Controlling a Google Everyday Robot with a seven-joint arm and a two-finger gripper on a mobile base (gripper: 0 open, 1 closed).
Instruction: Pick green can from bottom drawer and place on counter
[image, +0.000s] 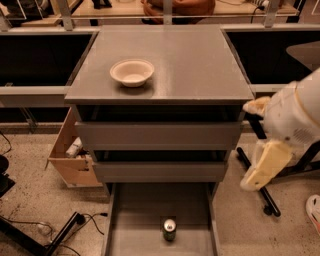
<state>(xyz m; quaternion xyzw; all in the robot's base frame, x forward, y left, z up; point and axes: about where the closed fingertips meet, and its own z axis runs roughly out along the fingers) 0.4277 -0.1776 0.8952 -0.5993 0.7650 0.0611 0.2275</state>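
Observation:
The green can stands upright on the floor of the bottom drawer, near its front middle. The drawer is pulled out below the two upper grey drawers. The counter is the grey top slab of the cabinet. My gripper hangs at the end of the white arm to the right of the cabinet. It is level with the middle drawer, above and to the right of the can, and apart from it.
A pale bowl sits on the left part of the counter. An open cardboard box stands on the floor left of the cabinet. Cables lie at the lower left. Black stand legs run along the floor on the right.

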